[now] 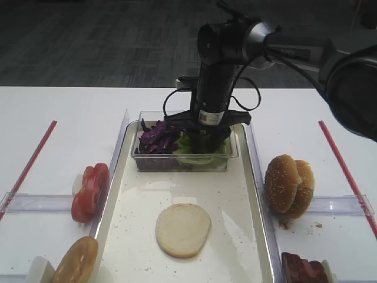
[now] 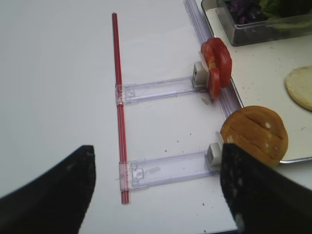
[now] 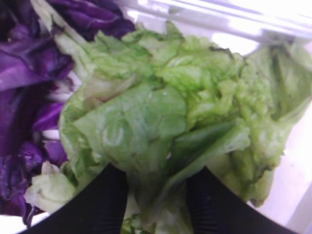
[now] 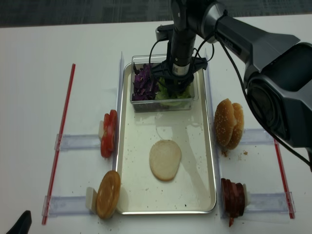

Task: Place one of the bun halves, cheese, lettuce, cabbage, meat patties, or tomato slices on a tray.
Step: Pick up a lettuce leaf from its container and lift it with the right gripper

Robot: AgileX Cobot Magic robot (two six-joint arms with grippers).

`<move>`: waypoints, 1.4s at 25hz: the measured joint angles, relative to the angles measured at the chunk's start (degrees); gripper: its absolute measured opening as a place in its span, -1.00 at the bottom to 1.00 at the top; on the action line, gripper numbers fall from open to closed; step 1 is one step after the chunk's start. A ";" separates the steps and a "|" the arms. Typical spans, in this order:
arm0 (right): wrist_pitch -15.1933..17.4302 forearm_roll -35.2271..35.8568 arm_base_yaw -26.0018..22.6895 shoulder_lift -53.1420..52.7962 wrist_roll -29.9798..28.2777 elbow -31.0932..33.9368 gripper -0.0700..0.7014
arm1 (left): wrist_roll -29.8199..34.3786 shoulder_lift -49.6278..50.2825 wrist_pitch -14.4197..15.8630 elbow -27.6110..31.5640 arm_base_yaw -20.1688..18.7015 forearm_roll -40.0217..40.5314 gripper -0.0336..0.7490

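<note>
1. Two black fingers [image 3: 105, 204] of the right gripper [image 1: 203, 137] stand apart with a fold of lettuce [image 3: 161, 122] between them; whether they pinch it yet I cannot tell.
2. Lettuce lies in the right half of the clear box [image 1: 227, 158] at the tray's [image 1: 250, 236] far end, with cabbage [image 1: 156, 138] just to its left.
3. Right arm is directly above it; the left gripper [image 2: 156, 195], fingers wide apart, hovers over the near-left table, well apart.
4. Next, probably: lift straight up, then carry toward the near, bare tray by the flat bun [image 1: 183, 229].
</note>
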 joint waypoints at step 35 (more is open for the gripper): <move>1.50 -2.77 0.00 1.30 -3.11 -4.13 -0.65 | 0.00 0.00 0.00 0.00 0.00 0.00 0.34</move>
